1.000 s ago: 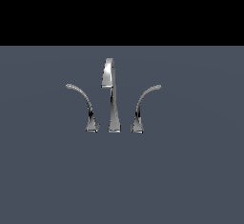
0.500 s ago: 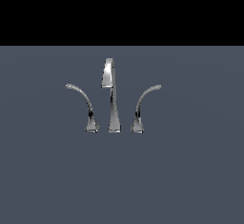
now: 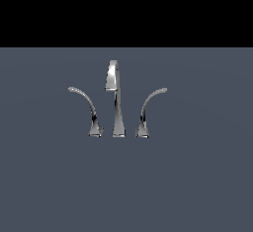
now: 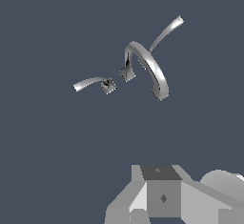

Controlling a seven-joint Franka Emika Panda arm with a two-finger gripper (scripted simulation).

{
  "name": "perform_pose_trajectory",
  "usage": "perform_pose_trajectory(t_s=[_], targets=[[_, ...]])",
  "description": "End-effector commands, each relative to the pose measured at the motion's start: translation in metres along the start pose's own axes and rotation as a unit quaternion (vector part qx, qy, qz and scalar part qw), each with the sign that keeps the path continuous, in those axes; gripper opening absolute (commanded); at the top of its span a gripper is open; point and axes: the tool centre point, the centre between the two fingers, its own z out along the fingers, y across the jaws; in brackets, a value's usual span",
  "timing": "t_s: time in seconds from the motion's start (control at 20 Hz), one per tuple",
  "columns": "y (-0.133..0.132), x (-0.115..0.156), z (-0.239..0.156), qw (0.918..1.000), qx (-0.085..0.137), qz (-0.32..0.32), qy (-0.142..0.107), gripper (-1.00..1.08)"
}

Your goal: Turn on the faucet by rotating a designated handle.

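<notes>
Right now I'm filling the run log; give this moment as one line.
phase: approach | end effector: above, clear of faucet | handle: untouched

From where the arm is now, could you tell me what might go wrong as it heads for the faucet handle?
1. The handle has a mirror-image lever beside the spout; from above, in the wrist view, they look alike, so the arm may well pick the wrong one.
2. The handle's stem is thin and curved, so the fingers may slip off it.
3. The tall spout stands close beside the handle's base, so the gripper could knock it on the way down.
</notes>
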Motion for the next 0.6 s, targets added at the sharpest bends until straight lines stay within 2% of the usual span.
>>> perform_pose_trajectory(t_s=[0.0, 0.55], targets=[[-0.011, 0.002, 0.012, 0.9996, -0.001, 0.027, -0.001, -1.0], [-0.053, 0.018, 0.063, 0.9901, -0.005, 0.14, -0.005, -1.0]])
